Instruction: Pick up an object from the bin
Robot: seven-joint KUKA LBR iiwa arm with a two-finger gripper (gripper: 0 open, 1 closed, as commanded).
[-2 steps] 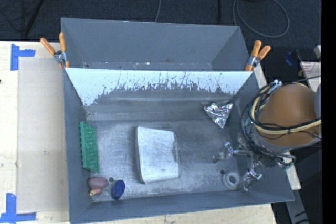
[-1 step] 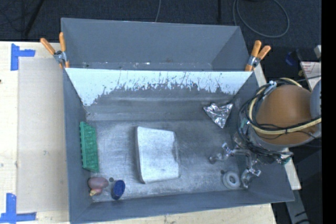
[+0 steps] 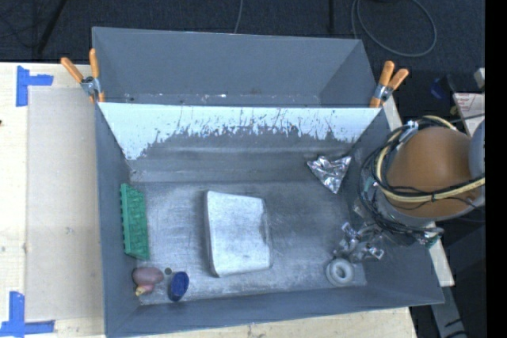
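— Several items binned. Nearest the end effector: grey ring, right front corner, just beside it. Grip state?
— Cannot tell; nothing seen held. Risk: ring lies flat near bin wall; likely slip or wall strike.

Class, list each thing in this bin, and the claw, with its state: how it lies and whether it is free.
Claw: low in the near right corner of the bin, by the ring.
Grey ring: flat on the floor, free.
Foil scrap: crumpled, by the right wall.
White block: flat, in the middle, alone.
Green ridged strip: flat along the left wall.
Brownish lump: near left corner, free.
Blue piece: beside the lump, free.
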